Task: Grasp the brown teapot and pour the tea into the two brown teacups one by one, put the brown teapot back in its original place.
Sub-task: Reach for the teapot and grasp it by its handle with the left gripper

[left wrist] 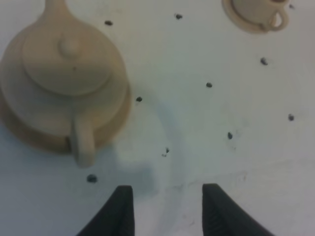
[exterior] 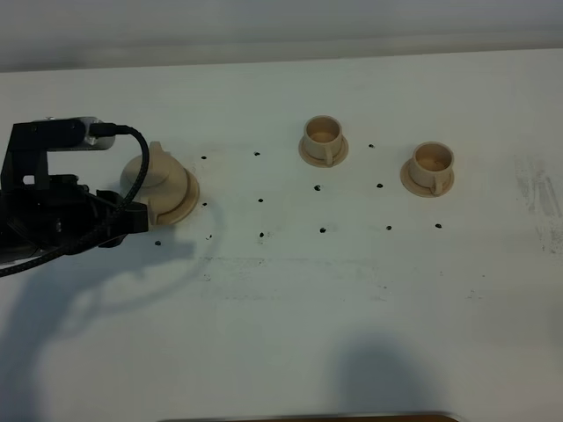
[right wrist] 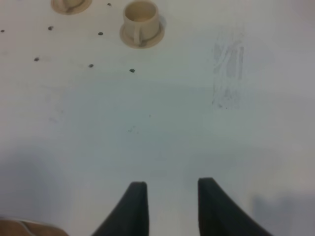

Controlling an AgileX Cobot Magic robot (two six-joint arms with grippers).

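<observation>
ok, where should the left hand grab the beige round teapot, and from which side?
The loop handle of the beige round teapot. It juts from the side opposite the spout, toward the open left hand, so come in from that side and close across the loop. Elsewhere it looks too wide and round.

A white matte desk [exterior: 290, 299] fills the view. Near one side it carries a grey scuffed patch [exterior: 538, 198], and small dark dots [exterior: 261, 201] lie in loose rows well to the left of that patch. Beyond the patch, the desk's far edge meets a pale grey backdrop [exterior: 281, 26]. 2 soft shadows [exterior: 378, 374] darken the desk nearer the camera than the patch.
</observation>
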